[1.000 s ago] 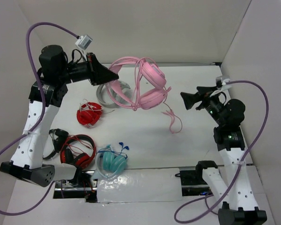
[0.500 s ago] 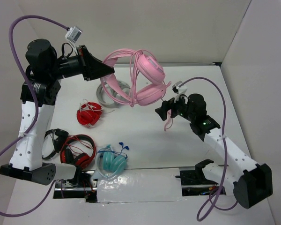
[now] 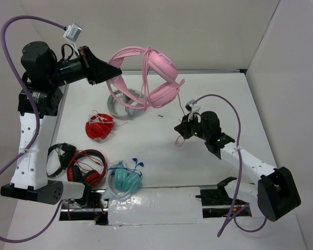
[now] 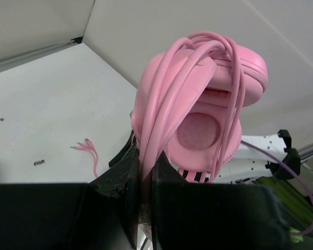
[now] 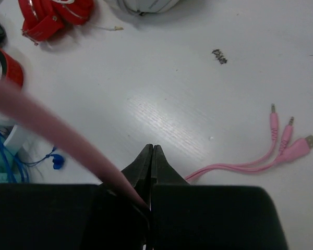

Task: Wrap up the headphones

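White tabletop (image 3: 156, 156): at twelve o'clock the left gripper (image 3: 115, 73) clamps the glossy pale-pink headphones (image 3: 157, 78) aloft, thin cord looped over round padded earcups. Toward three o'clock, the right gripper (image 3: 180, 128) pinches the cable (image 5: 52, 129). Winding appears underway; the slack needs another turn.

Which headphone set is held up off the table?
The pink headphones, gripped by the left claw; the red-and-black headphones and the teal headphones lie on the table.
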You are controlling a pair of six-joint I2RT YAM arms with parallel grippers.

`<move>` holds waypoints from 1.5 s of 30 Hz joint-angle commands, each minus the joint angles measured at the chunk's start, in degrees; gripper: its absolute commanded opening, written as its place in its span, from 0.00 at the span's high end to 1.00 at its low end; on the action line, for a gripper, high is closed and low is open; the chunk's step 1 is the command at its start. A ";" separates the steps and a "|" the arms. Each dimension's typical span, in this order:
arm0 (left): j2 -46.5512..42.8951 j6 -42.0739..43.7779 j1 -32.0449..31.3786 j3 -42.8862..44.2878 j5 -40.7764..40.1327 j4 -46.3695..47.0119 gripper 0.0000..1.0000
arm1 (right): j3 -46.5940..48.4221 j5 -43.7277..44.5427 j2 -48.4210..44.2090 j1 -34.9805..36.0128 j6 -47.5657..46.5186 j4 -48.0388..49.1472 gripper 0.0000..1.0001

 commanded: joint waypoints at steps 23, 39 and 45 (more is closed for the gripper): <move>2.07 -17.20 -3.45 -0.31 -24.53 2.47 1.00 | 10.27 20.29 8.73 26.62 2.08 -1.65 1.00; 2.16 -26.15 5.25 -2.41 24.82 18.10 1.00 | 24.13 9.58 20.84 -2.93 7.19 2.21 1.00; 6.99 -31.10 4.46 -2.77 32.44 26.38 1.00 | 33.91 -0.60 31.75 -3.56 7.89 1.33 1.00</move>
